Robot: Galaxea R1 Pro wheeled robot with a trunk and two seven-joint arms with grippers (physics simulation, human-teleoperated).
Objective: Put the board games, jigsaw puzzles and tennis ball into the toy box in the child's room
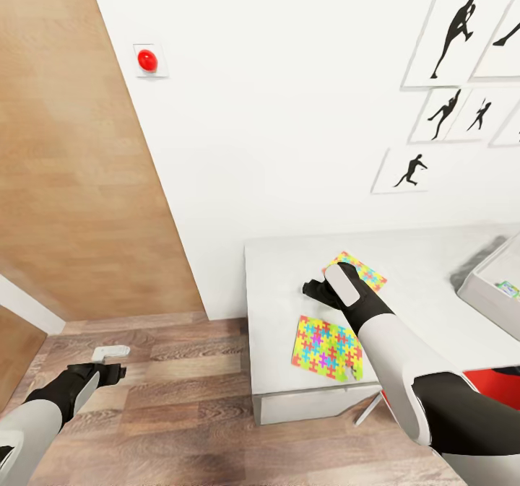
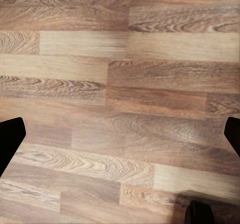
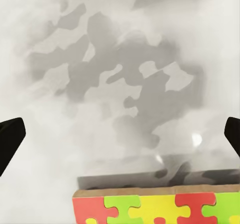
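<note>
White table (image 1: 282, 313), two bright multicoloured jigsaw puzzles (image 1: 326, 347), right gripper (image 3: 120, 134) wide apart.

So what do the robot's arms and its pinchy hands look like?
The arms are smooth white tubes with black sections at the joints. Each wrist narrows into a black part with a light grey oval panel on top. The right gripper and left gripper are black with short dark fingers, which look like plain black wedges up close. I can't see any loose cables or writing.
</note>
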